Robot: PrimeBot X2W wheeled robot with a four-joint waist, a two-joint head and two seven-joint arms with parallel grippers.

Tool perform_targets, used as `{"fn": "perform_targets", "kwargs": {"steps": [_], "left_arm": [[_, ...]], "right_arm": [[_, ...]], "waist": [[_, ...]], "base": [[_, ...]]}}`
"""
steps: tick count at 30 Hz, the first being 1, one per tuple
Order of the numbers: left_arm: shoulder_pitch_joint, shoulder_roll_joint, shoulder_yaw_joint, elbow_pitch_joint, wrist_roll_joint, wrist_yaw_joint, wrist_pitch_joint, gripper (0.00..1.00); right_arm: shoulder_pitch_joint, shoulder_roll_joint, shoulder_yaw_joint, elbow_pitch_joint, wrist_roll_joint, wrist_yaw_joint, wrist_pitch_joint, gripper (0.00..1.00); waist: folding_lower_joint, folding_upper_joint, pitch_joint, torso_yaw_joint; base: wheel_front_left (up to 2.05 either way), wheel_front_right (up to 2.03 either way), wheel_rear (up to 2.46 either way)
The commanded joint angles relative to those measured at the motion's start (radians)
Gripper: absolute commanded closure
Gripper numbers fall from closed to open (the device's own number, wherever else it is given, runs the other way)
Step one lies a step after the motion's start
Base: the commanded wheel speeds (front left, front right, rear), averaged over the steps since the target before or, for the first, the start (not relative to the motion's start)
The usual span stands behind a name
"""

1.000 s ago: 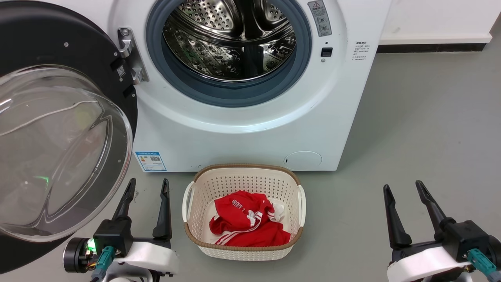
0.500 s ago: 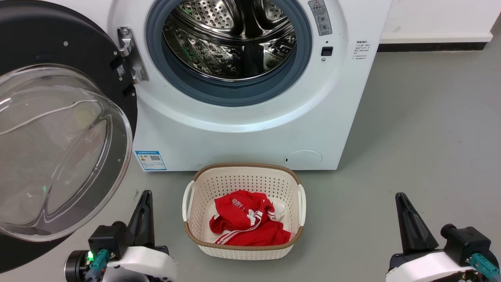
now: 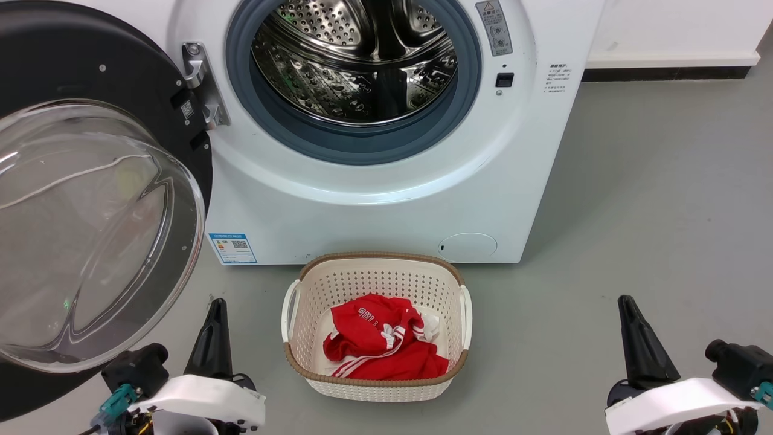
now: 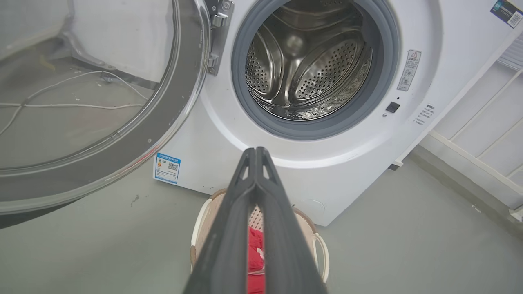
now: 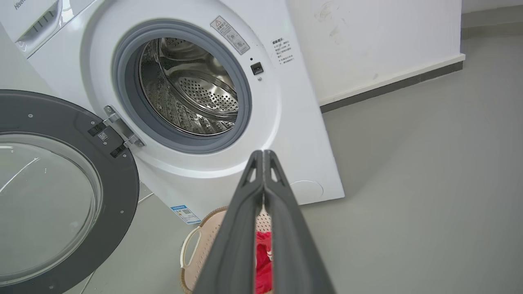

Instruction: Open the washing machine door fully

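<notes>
– Since a second ago, the left end effector (image 3: 215, 309) and the right end effector (image 3: 625, 305) have been clenched empty and drawn back low.
– And the washing machine door (image 3: 90, 229)?
– It is seen swung wide at the left of the washing machine (image 3: 374, 211), a glossy black ring around domed clear glass. If more swing is judged needed, its free edge should be pushed gently outward.

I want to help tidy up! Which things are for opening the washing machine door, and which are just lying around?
For the job: washing machine door, washing machine.
Just lying about: cream laundry basket, red garment inside it.
</notes>
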State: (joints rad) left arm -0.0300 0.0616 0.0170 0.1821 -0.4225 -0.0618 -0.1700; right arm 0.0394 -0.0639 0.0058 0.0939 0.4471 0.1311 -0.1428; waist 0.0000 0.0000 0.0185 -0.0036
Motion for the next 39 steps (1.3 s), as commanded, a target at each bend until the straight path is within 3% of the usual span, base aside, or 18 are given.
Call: {"fn": "perform_targets", "kwargs": {"steps": [1, 39], "left_arm": [[-0.032, 0.003, 0.007, -0.011, -0.046, -0.005, 0.008, 1.00], [-0.059, -0.004, 0.051, 0.023, -0.605, -0.037, 0.143, 1.00]], "right_arm": [[-0.029, -0.010, -0.003, -0.008, 0.050, 0.000, 0.006, 1.00], [-0.090, -0.023, -0.028, 0.067, 0.623, 0.000, 0.103, 1.00]], "waist": [[0.0000, 0.0000, 0.000, 0.000], [0.0000, 0.0000, -0.006, 0.001]], "base": [[0.00, 0.00, 0.00], [0.00, 0.00, 0.00]]}}
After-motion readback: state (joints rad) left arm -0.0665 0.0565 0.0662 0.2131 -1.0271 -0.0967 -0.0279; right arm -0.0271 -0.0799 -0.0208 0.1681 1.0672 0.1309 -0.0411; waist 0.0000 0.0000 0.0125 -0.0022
